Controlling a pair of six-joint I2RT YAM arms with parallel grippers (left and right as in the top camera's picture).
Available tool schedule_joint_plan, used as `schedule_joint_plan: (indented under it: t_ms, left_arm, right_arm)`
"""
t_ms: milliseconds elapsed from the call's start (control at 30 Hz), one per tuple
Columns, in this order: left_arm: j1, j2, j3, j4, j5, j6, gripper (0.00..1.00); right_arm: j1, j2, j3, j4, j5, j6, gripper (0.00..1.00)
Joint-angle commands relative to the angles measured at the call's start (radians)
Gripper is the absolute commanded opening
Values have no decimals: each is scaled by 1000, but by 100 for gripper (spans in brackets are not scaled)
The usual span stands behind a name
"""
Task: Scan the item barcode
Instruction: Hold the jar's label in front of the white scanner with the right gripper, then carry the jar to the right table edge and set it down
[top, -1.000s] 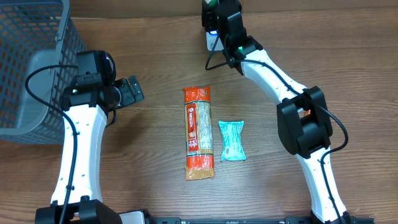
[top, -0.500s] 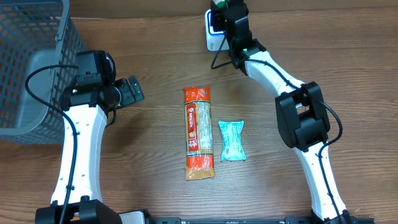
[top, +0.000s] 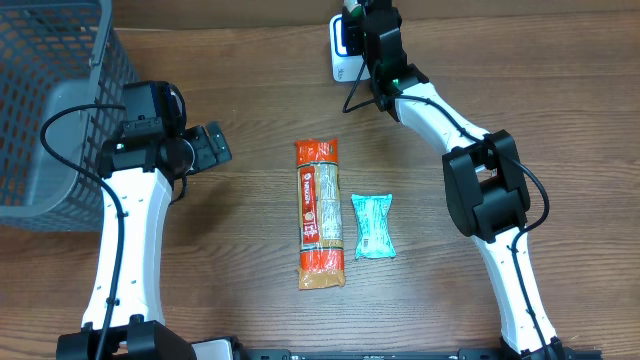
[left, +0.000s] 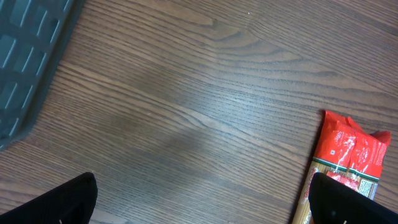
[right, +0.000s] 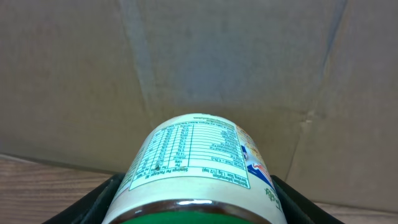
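grey basket (top: 60, 60) (mesh walls) | right claw (right: 196, 202) clamped on labelled jar (right: 196, 149) | left claw (left: 205, 202) apart

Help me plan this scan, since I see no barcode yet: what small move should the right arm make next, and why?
Probably roll the right gripper a little to turn the jar. The wrist view shows only its nutrition panel, no barcode, and overhead the gripper sits by the white device, likely the scanner.
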Motion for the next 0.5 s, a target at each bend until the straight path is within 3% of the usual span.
schedule_joint_plan:
  t_ms: [0,467]
  left_arm:
    - [-2,0,5,0,4,11,100]
    - [-2,0,5,0,4,11,100]
  right_arm:
    - [11,-15,20,12,8,-74,34]
    - [19,-51,21,3,3,-82,38]
